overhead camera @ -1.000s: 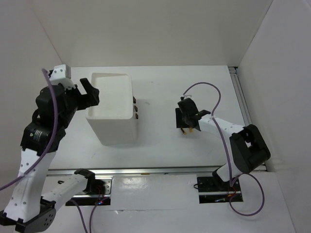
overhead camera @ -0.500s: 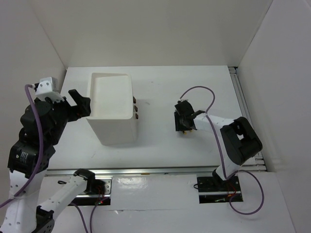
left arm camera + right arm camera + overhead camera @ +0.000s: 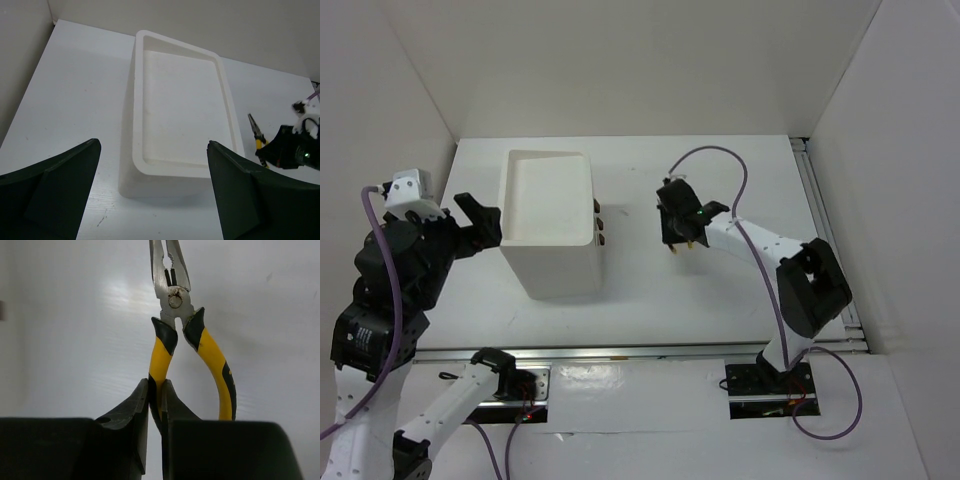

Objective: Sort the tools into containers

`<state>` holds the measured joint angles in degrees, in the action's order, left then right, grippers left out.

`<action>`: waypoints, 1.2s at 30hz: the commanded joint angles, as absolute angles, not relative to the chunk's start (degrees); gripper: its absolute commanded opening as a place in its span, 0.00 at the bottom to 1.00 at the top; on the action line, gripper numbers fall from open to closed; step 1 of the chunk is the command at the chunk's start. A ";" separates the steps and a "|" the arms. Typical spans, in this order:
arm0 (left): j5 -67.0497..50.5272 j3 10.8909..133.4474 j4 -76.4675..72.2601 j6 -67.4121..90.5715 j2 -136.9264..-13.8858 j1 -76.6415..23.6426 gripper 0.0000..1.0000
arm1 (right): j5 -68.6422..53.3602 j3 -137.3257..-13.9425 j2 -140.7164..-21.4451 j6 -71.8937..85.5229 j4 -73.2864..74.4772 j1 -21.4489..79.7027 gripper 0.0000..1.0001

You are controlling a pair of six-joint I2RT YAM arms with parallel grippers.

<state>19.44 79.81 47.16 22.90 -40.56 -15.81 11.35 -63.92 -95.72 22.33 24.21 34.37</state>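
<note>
**Pliers held by one handle, to the right of the box**

The right jaws are clenched on the yellow-and-black pliers [image 3: 175, 302]. In the right wrist view, the two dark fingers [image 3: 125, 440] pinch the left handle between them. The other handle splays free to the right, and the steel nose points away from the camera, slightly parted.

From above, the pliers [image 3: 686, 243] sit under the right arm's wrist, over the middle of the white counter [image 3: 720, 300]. They are to the right of the white box unit [image 3: 548, 265] and apart from it. The views do not show whether the pliers touch the counter or hang just above it.

The box unit stands upright at the left of the counter — its shallow top bin [image 3: 227, 95] opens upward, and the dark brown drawer handles [image 3: 601, 224] show on the side facing the pliers.

The left jaws are released and spread wide. In the left wrist view, their fingers [image 3: 50, 195] frame the bin from the near side, and nothing lies between them. From above, they hover just beside the box unit's left wall, near its upper edge. A purple cable [image 3: 720, 160] loops over the right arm.
</note>
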 commanded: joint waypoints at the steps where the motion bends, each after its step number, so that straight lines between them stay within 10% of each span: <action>1: 20.21 78.76 45.79 23.55 -39.64 -15.91 1.00 | 12.48 -76.95 -88.86 24.25 22.76 36.29 0.00; 36: 19.69 74.79 44.74 23.55 -39.11 -15.91 1.00 | 10.64 -113.11 -111.70 23.55 12.13 59.50 0.00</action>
<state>19.62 74.67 47.03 24.14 -39.86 -15.81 10.79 -109.23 -110.83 24.67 13.93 59.31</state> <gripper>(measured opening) 1.001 0.167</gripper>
